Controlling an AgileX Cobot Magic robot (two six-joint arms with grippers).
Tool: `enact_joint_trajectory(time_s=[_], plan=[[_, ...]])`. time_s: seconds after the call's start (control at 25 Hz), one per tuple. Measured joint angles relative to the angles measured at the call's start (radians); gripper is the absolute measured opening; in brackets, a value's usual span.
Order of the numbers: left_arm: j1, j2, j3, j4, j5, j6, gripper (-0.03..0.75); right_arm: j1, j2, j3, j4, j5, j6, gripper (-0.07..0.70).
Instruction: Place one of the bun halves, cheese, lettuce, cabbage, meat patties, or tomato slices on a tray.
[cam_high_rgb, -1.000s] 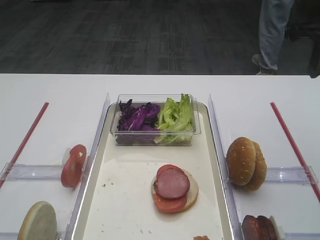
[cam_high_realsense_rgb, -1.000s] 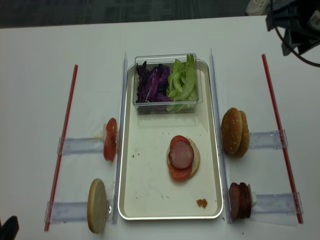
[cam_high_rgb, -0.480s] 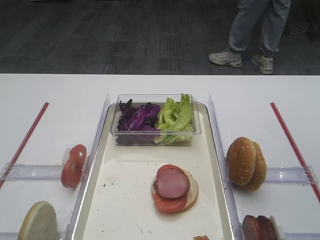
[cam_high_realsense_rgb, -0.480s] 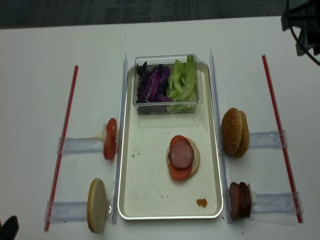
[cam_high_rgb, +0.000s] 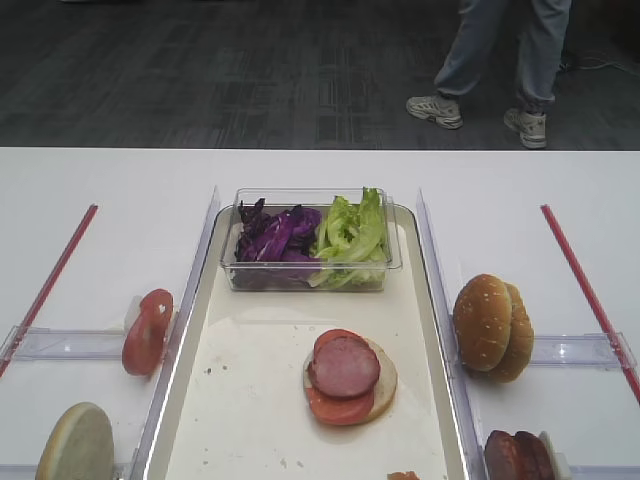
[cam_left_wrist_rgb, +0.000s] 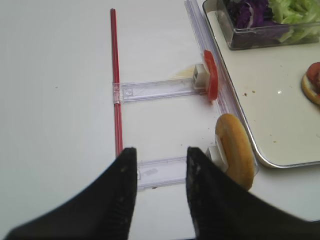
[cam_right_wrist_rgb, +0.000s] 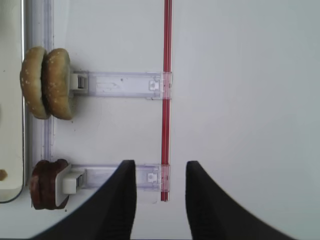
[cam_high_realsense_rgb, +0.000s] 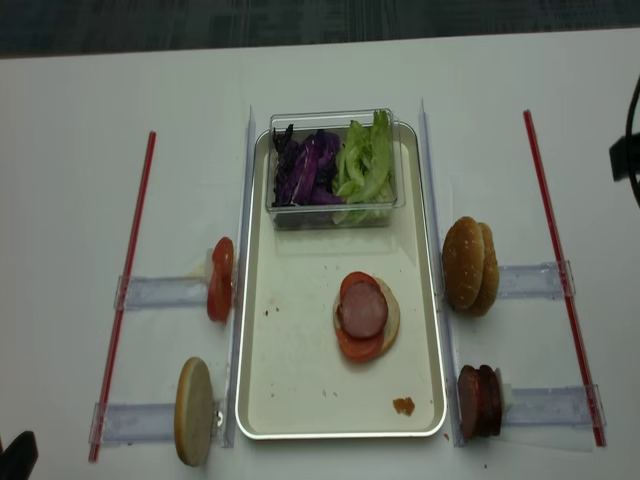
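White table (cam_high_rgb: 300, 170) — tray (cam_high_realsense_rgb: 290, 400) runs lengthwise away; both arms' fingers (cam_right_wrist_rgb: 117, 200) parted, empty.

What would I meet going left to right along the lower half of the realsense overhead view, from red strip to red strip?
Left red strip → red tomato slices → cream tray's silvery rim → stacked patty, tomato and bun → two upright sesame bun halves → right red strip.

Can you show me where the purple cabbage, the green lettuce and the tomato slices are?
cabbage (cam_high_realsense_rgb: 305, 167): realsense high view, middle of the purple heap.
lettuce (cam_high_realsense_rgb: 365, 163): realsense high view, middle of the green leaves.
tomato slices (cam_high_realsense_rgb: 220, 291): realsense high view, red edge of the standing slices.
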Motion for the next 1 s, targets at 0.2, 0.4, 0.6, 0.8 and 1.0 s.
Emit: enact_joint_trajectory(time_s=[0.2, 0.4, 0.6, 0.8, 1.0], plan=[[0.0, 0.0, 0.0, 0.0, 0.0, 0.0, 0.234, 0.0, -0.197, 0.113, 0.002, 0.004, -0.004, 0.275], [0.0, 0.0, 0.0, 0.0, 0.0, 0.0, 0.234, 0.0, -0.401, 0.225, 0.002, 0.01, -0.008, 0.275], [0.0, 0.0, 0.0, 0.0, 0.0, 0.0, 0.234, 0.0, -0.605, 0.331, 0.004, 0.021, -0.008, 0.275], [0.0, 0.0, 0.0, 0.0, 0.0, 0.0, 0.234, 0.0, -0.766, 0.394, 0.02, 0.027, -0.008, 0.275], [0.0, 0.0, 0.0, 0.0, 0.0, 0.0, 0.234, 0.0, -0.889, 0.396, 0.02, 0.031, -0.01, 0.272]])
